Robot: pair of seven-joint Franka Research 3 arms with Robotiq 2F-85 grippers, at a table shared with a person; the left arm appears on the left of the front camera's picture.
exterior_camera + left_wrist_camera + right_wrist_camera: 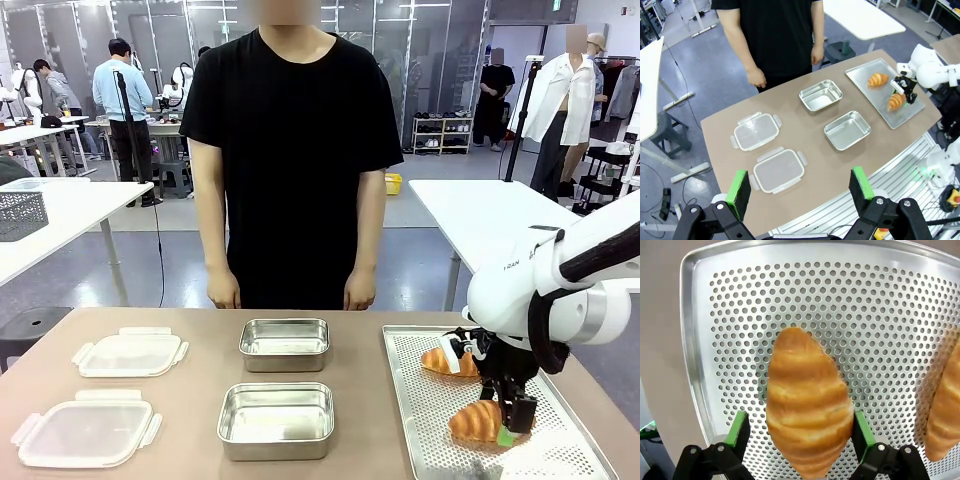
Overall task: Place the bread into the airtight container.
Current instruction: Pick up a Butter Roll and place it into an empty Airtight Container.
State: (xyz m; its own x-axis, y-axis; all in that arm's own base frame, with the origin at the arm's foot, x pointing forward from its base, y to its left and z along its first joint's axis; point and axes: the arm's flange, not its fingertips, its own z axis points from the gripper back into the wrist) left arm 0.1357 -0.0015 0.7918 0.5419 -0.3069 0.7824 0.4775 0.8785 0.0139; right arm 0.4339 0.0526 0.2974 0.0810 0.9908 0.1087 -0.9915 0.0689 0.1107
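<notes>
I have the right pincer (505,425) down on the perforated tray (420,420) at my right end of the bench (190,330). Its jaws are spread and straddle the nearer croissant (475,420). In the right wrist view the croissant (807,400) lies flat on the tray (880,315) between the two green pads (738,427) of the pincer (800,429). One pad stands clear of the crust with bare tray showing in the gap. The other sits right at the crust, and I cannot tell whether it touches. A second croissant (445,362) lies farther up the same tray, towards the person, apart from the first, and it shows at the edge of the right wrist view (942,415). Two steel containers sit uncovered in the middle of the bench, one nearer me (276,420) and one farther (285,344), both left of the tray and apart from it. Two clear lids (131,353) (85,432) lie flat on the bench farther left, well away from the containers. My left pincer (800,189) hangs high above the near edge of the bench with its jaws wide and nothing between them. From up there I see the lids (756,132), the containers (847,130), the tray (860,75) and both croissants (896,101) (877,79). The person stands at the far side with both hands (223,290) hanging by the bench edge.
</notes>
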